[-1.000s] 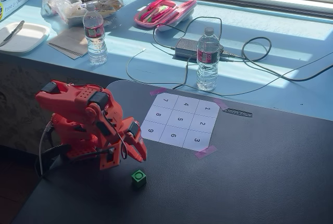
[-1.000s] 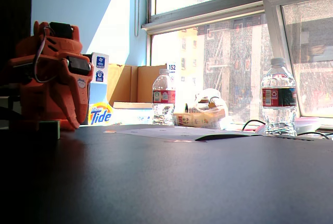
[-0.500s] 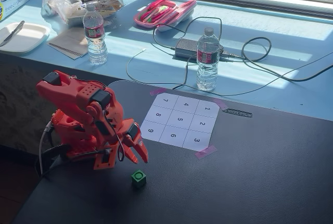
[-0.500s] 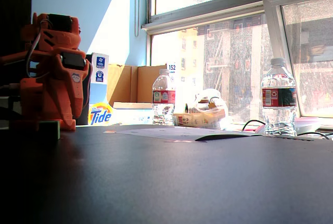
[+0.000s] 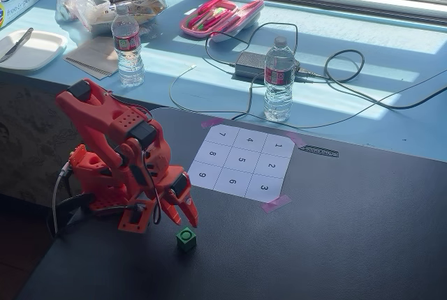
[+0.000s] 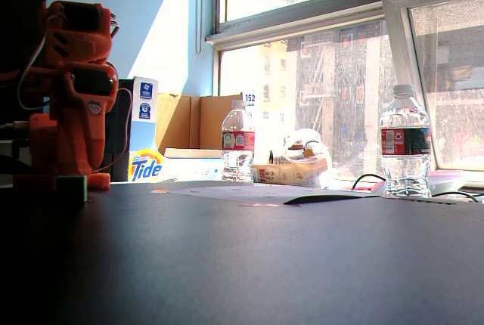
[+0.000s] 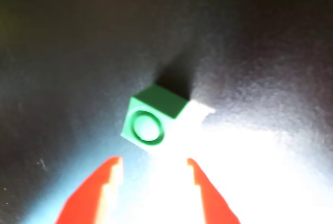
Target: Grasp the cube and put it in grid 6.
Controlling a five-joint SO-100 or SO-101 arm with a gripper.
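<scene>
- Nearest the lens in the wrist view: two orange plastic fingers (image 7: 112, 182) of the pincer (image 7: 154, 165), spread well apart, nothing between them, nothing held.
- Largest thing around it: dark matte table top (image 5: 335, 230), bare beneath and ahead of the pincer; sunlit glare on it just past the fingertips in the wrist view.
- Behind the pincer in a fixed view: orange 3D-printed arm (image 5: 115, 153), folded low over its base, pincer (image 5: 183, 211) pointing down at the table.
- Up and to the right of the pincer in that same view: white paper sheet printed as a 3x3 numbered grid (image 5: 241, 160), taped at its corners with pink tape.
- On that sheet, bottom row, middle: white paper square printed with a black 6 (image 5: 232, 182), empty, near the pincer but clearly apart from it.
- Just ahead of the open fingertips: tiny bright green cube with a dark ring on its top face (image 7: 152, 116), resting on the table, turned at an angle to the fingers, untouched.
- Same cube (image 5: 186, 238) in a fixed view: just below the pincer tip, off the sheet entirely.
- Progress, judged: approach nearly complete, grasp not yet made; closing on the cube, lifting, carrying to square 6 and letting go all left.
- Low side fixed view: arm (image 6: 72, 91) in shadow at far left, cube (image 6: 72, 187) a dim block at its foot, pincer state not readable there.
</scene>
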